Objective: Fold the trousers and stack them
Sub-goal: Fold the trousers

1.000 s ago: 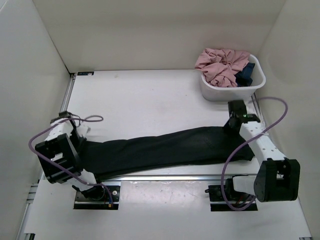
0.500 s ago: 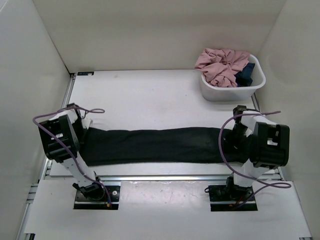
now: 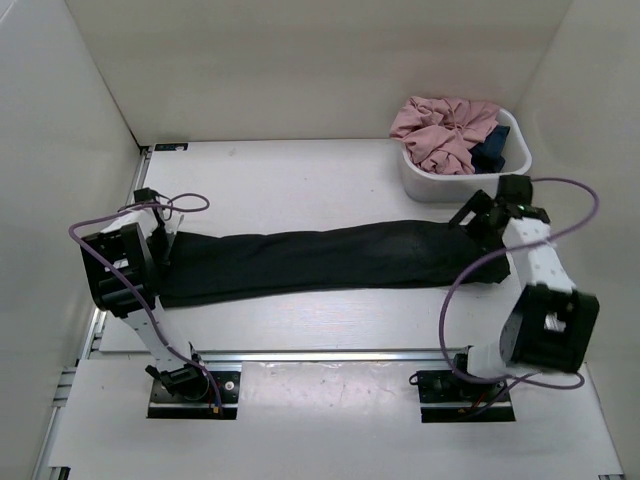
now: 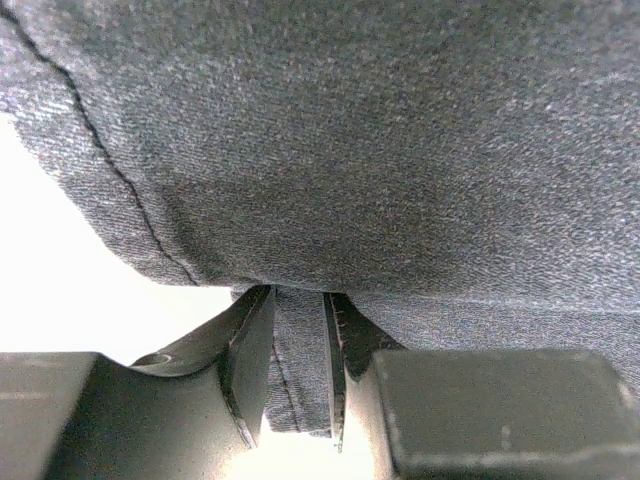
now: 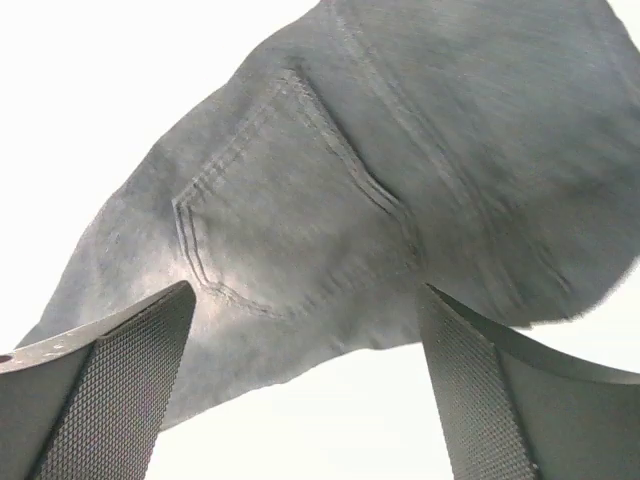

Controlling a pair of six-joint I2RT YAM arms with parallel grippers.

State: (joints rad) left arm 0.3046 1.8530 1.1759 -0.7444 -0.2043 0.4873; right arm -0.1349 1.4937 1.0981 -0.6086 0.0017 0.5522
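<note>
Trousers (image 3: 320, 262) lie lengthwise left to right — waist rightward.

The left arm (image 3: 125, 290) was held bent upright at the left edge; the left gripper (image 4: 300, 345) was slightly open at a fold of the trousers (image 4: 380, 150); the right arm (image 3: 535, 270) was stretched forward; the right gripper (image 5: 305, 300) was held wide apart.

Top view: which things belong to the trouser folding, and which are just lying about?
Job: trousers; left gripper, slightly open at the leg end; right gripper, open by the pocket.
Lying about: tub; pink garment and blue cloth in it.
</note>
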